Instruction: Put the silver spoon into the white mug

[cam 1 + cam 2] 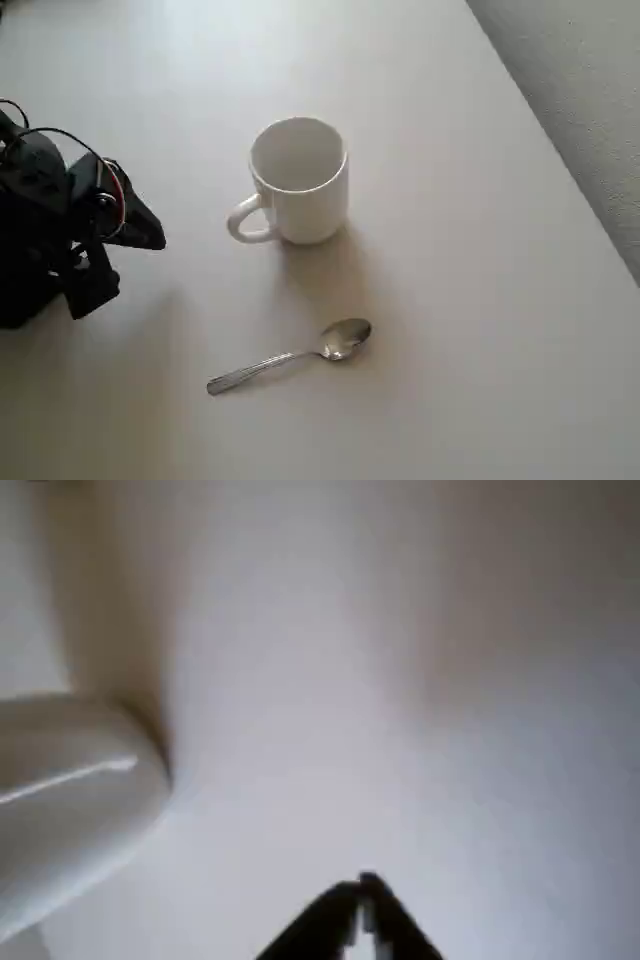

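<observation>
The silver spoon (290, 356) lies flat on the table (480, 330) in the overhead view, its oval bowl up and to the right, its slim handle running down and to the left. It rests below the white mug (298, 180), apart from it, with a strip of bare tabletop and the mug's soft shadow between them.

The white mug stands upright near the middle of the table, its mouth open to the camera and its white inside showing nothing in it. Its loop handle points to the lower left, toward the arm's side of the picture.

The gripper (150, 232) sits at the left edge of the overhead view, a black shape with red and black wires looped over it, well apart from both spoon and mug. Its dark tip points right, toward the mug's handle. In the wrist view the gripper (362, 888) shows at the bottom edge, its two dark fingers meeting at a point (pressed together, holding nothing). A pale rounded shape, blurred, sits at the left of that view; it is the white mug.

Nothing stands between the gripper and the spoon: the tabletop there is plain and bare. The table's right edge runs diagonally down the upper right of the overhead view, with grey floor (590, 90) beyond it, well away from the spoon.
</observation>
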Controlling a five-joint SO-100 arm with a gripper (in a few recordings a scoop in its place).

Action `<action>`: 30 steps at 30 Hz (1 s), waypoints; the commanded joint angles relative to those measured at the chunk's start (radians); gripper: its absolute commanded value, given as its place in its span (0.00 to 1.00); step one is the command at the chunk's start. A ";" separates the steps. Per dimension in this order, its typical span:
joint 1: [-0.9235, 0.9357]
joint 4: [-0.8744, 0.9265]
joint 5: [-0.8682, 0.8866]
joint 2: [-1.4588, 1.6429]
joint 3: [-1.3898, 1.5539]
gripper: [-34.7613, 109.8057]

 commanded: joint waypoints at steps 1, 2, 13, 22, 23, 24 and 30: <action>-0.098 -0.002 -0.097 0.002 0.002 0.23; -0.098 -0.002 -0.097 0.002 0.002 0.23; -0.098 -0.002 -0.097 0.002 0.002 0.23; -0.066 -0.018 -0.097 0.002 -0.017 0.23; -0.052 -0.020 -0.097 0.002 -0.034 0.23; -0.034 -0.020 -0.095 0.002 -0.055 0.23; 0.207 -0.052 0.058 0.003 -0.244 0.23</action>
